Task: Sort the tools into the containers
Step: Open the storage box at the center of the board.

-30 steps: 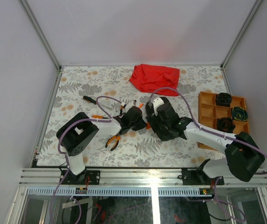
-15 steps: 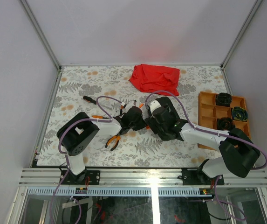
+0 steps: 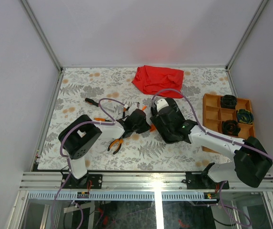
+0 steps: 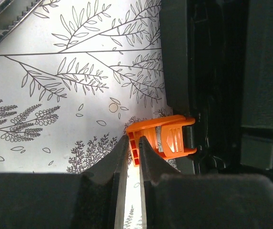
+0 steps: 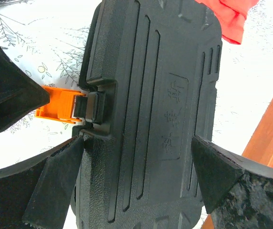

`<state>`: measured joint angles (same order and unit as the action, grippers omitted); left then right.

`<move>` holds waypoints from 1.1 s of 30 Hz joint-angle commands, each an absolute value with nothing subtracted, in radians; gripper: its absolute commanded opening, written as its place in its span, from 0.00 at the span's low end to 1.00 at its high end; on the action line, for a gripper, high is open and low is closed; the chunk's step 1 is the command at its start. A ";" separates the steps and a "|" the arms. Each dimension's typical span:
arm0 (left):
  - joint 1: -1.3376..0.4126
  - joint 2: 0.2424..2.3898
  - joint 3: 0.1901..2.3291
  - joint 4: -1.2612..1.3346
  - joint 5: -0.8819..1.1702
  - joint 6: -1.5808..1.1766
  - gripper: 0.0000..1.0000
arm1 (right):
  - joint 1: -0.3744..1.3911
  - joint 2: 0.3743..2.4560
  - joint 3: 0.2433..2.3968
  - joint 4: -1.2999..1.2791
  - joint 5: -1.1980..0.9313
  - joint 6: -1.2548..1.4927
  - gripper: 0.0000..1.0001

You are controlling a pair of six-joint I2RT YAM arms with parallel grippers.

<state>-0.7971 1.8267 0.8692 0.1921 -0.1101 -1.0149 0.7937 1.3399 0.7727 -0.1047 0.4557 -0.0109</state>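
Note:
The black case (image 5: 150,95) lies flat on the leaf-patterned mat, its orange latch (image 4: 169,138) sticking out to the left. My left gripper (image 4: 133,140) is shut on the outer end of that latch. My right gripper (image 5: 137,140) stands open, wide across the case lid, one finger by the latch side and the other over the lid's far side. In the top view the right wrist (image 3: 167,119) hides most of the case. Orange-handled pliers (image 3: 116,143) and a black-handled screwdriver (image 3: 91,101) lie on the mat to the left. The orange tray (image 3: 212,114) sits at the right edge.
A red cloth (image 3: 157,78) lies crumpled at the back middle, just beyond the case. A few more small tools (image 3: 131,108) lie behind the left gripper. Three of the tray's compartments hold dark round items (image 3: 230,126). Grey walls enclose the mat on three sides.
The right arm swung slightly left over the case and came back. The left gripper stays shut on the latch in the same place.

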 commanded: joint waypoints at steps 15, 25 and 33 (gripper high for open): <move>-0.787 1.885 0.805 0.006 -0.190 -0.930 0.00 | 0.511 1.086 0.820 -0.258 0.418 0.115 0.93; -0.784 1.858 0.793 -0.005 -0.196 -0.920 0.00 | 0.321 1.043 0.805 -0.332 0.449 0.303 0.90; -0.780 1.827 0.769 -0.024 -0.207 -0.908 0.00 | 0.230 0.976 0.793 -0.370 0.499 0.415 0.90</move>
<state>-0.7948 1.8080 0.8406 0.2108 -0.1345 -0.9813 0.2512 1.0130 0.8028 -0.2623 0.4191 0.3519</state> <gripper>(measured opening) 0.095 0.900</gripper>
